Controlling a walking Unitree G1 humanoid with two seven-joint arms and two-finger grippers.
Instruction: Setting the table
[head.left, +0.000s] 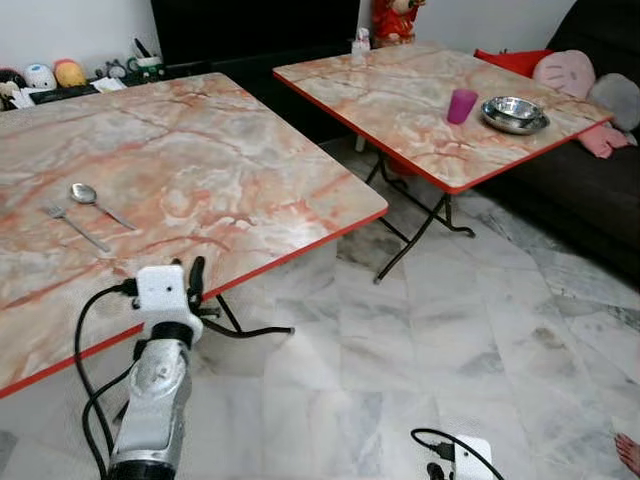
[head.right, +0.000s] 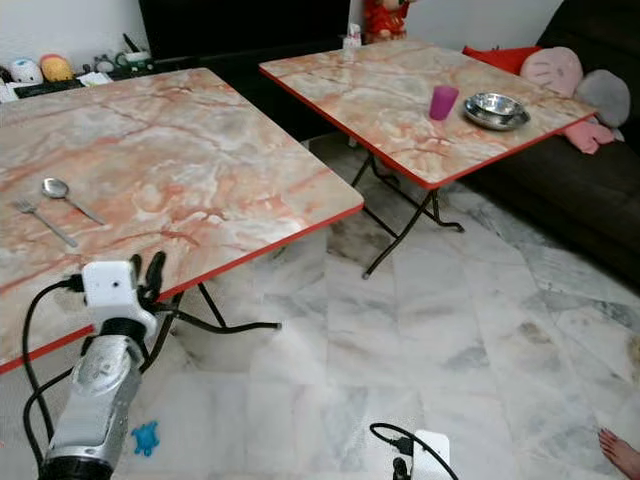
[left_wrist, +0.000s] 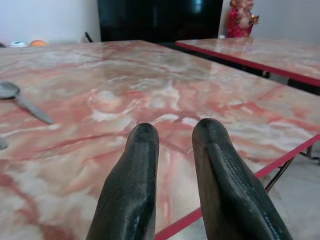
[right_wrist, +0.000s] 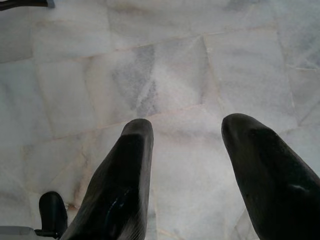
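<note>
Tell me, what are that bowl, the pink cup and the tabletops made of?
The bowl looks like polished steel: silvery and mirror-bright. The pink cup seems to be plastic, translucent and evenly coloured. The tabletops show a marble pattern, but their thin red edging suggests a printed laminate.

Left gripper (left_wrist: 175, 137): two black fingers (left_wrist: 135, 185) slightly parted, nothing between them, poised over the near red edge of a marble-patterned table (left_wrist: 150, 85). Spoon (left_wrist: 22, 100): lying on the tabletop, well apart from the fingers. Second red-edged table (left_wrist: 260, 50): beyond. Red figurine (left_wrist: 241, 17): behind it.
</note>
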